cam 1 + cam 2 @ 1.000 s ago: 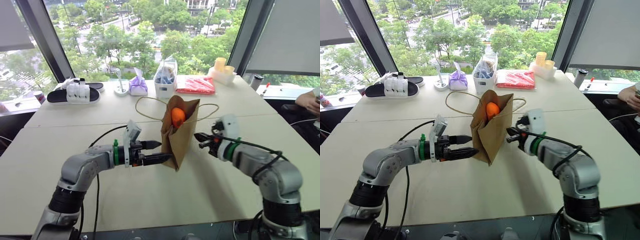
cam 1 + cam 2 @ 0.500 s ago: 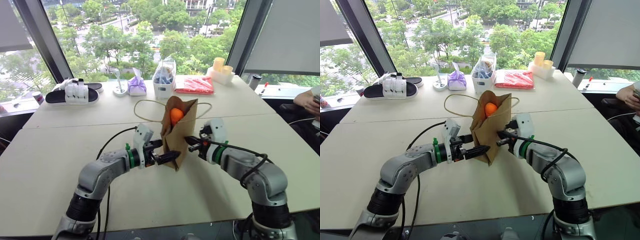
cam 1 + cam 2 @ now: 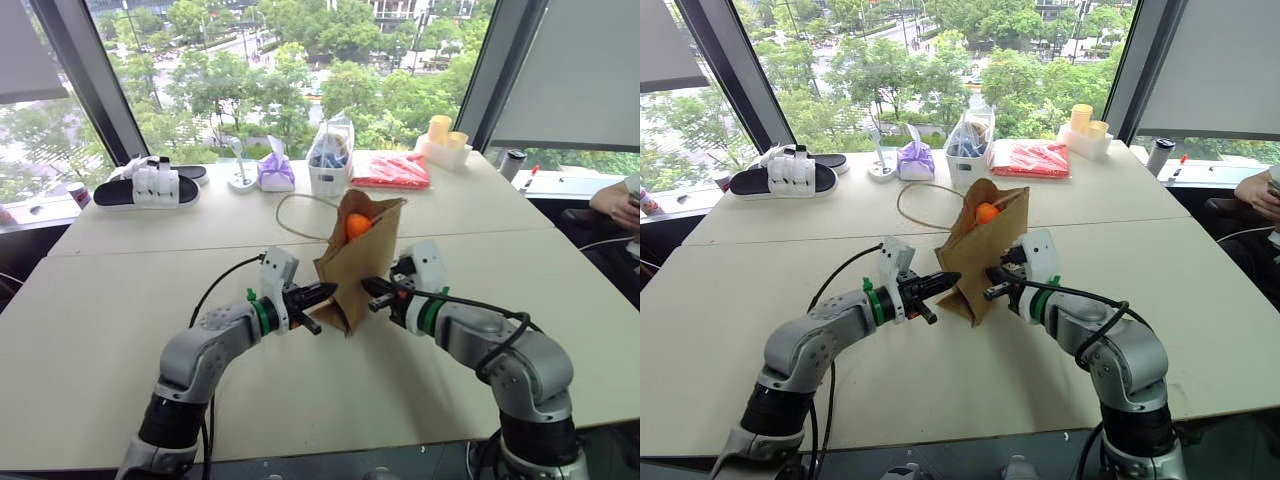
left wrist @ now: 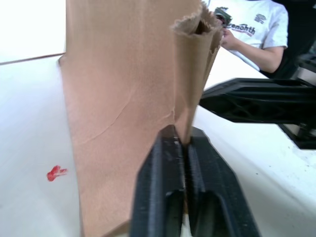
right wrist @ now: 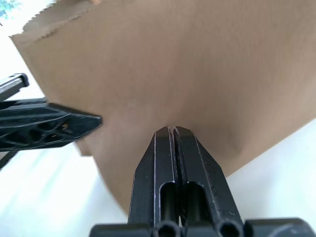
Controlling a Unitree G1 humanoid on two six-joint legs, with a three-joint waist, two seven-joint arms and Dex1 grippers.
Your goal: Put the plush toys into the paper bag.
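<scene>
Left wrist view showed the left gripper (image 4: 183, 143) pinching a fold of the paper bag (image 3: 352, 280) with its fingers closed; the right gripper (image 5: 171, 132) pressed shut against the other side (orange toy (image 3: 358, 226) inside). Next: steady the bag on the counter (image 3: 120, 330).

Black-and-white sandal (image 3: 147, 187), red packet (image 3: 391, 170), perhaps yellow cups (image 3: 447, 134), far table edge

The left claw (image 4: 181, 143) now pinches the paper bag (image 3: 352, 275) – before, its fingers gaped. The right claw (image 3: 366, 286) sits closer in, and the bag leans over more.
</scene>
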